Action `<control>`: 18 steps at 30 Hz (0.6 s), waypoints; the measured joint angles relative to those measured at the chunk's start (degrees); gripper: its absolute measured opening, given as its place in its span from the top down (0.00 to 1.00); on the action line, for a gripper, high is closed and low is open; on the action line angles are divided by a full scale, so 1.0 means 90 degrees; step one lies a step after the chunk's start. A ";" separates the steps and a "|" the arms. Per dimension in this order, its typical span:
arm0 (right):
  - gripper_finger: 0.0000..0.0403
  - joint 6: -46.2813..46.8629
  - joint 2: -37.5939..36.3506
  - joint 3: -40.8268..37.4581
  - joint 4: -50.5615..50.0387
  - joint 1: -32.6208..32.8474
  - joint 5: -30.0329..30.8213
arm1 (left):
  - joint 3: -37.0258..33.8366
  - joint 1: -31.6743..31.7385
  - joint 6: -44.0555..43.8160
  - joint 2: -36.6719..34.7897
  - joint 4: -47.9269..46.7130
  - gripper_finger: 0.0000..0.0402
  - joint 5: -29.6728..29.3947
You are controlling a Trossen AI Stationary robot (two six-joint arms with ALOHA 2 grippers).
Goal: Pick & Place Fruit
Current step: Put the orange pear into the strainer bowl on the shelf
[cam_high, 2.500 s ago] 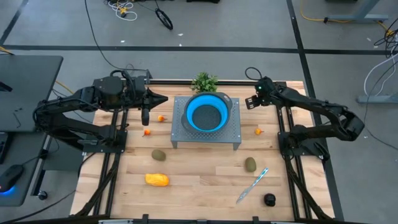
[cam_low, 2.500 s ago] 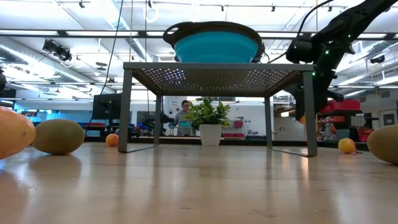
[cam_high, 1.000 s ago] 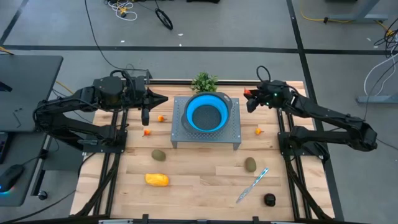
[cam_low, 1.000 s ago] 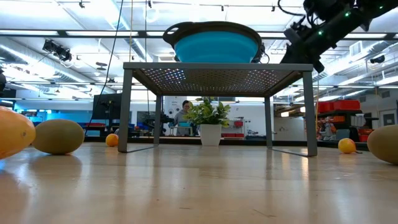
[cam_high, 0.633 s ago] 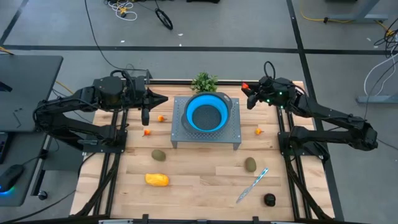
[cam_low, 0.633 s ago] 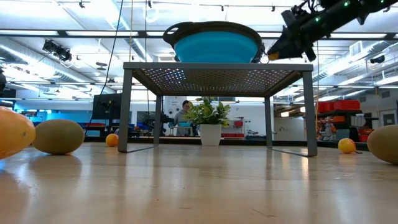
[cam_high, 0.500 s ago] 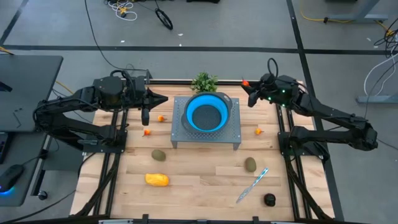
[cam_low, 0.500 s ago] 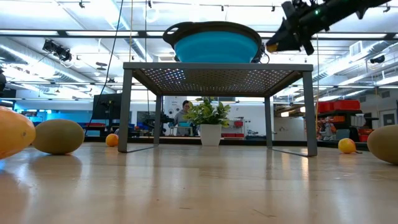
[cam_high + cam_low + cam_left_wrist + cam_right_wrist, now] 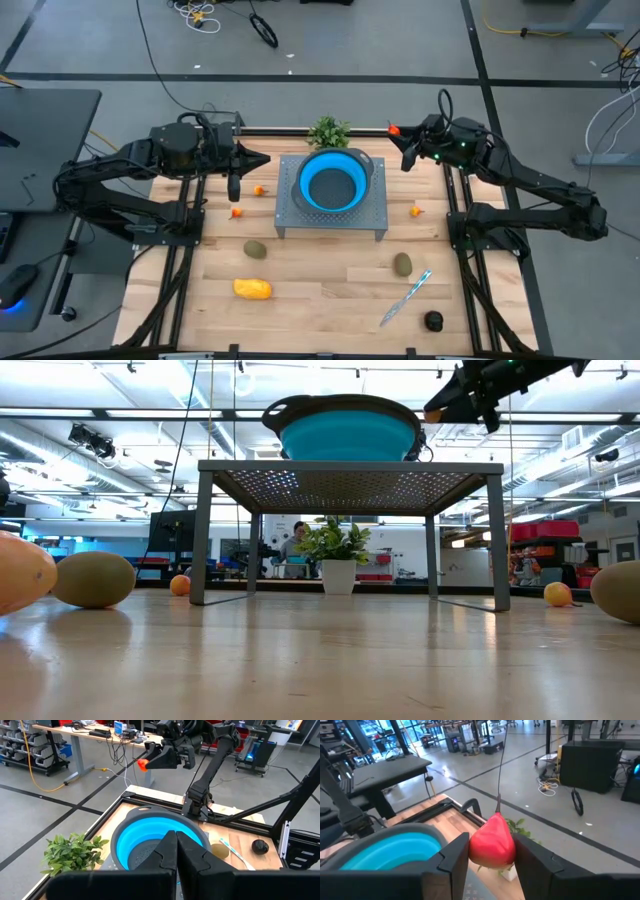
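My right gripper [image 9: 398, 133] hangs near the table's far right corner, beyond and to the right of the blue bowl [image 9: 331, 184], shut on a small orange-red fruit [image 9: 492, 842] with a thin stem. In the low view that fruit [image 9: 432, 417] is level with the bowl's rim [image 9: 347, 405]. The bowl sits on a grey perforated stand [image 9: 331, 218]. My left gripper [image 9: 264, 159] waits shut, left of the bowl. On the table lie tiny orange fruits [image 9: 259, 189] [image 9: 416, 210], olive ovals [image 9: 256, 249] [image 9: 402, 264], a yellow-orange oblong [image 9: 252, 289] and a black round one [image 9: 433, 321]. My right gripper pinches the orange-red fruit by its two sides [image 9: 475, 847] between its two fingers [image 9: 452, 857]. The fingers come nearly level from the table's right, pointing toward the bowl. The fruit is lifted clear, its stem [image 9: 498, 802] pointing up.
A green plant sprig [image 9: 328, 131] stands at the far edge behind the bowl. A knife with a light-blue handle [image 9: 406, 297] lies near the front right. The stand's legs [image 9: 203, 535] rise from the table's middle.
My right gripper has risen with the orange-red fruit, from beside the stand's leg to the height of the bowl's rim, and has tipped up toward level. In the high view it has shifted toward the far edge. The fruit stays between its fingers.
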 joint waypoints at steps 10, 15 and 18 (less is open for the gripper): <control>0.63 -0.0005 0.0002 0.0005 0.0012 0.0400 0.0028 | 0.0000 0.0000 0.0069 0.0000 0.0000 1.00 0.0000; 0.63 0.0001 0.0002 0.0005 0.0052 0.0907 0.0036 | 0.0000 0.0000 0.0100 0.0000 0.0000 1.00 0.0000; 0.63 0.0046 0.0002 0.0005 0.0174 0.1233 0.0036 | 0.0000 0.0000 0.0103 0.0000 0.0000 1.00 0.0000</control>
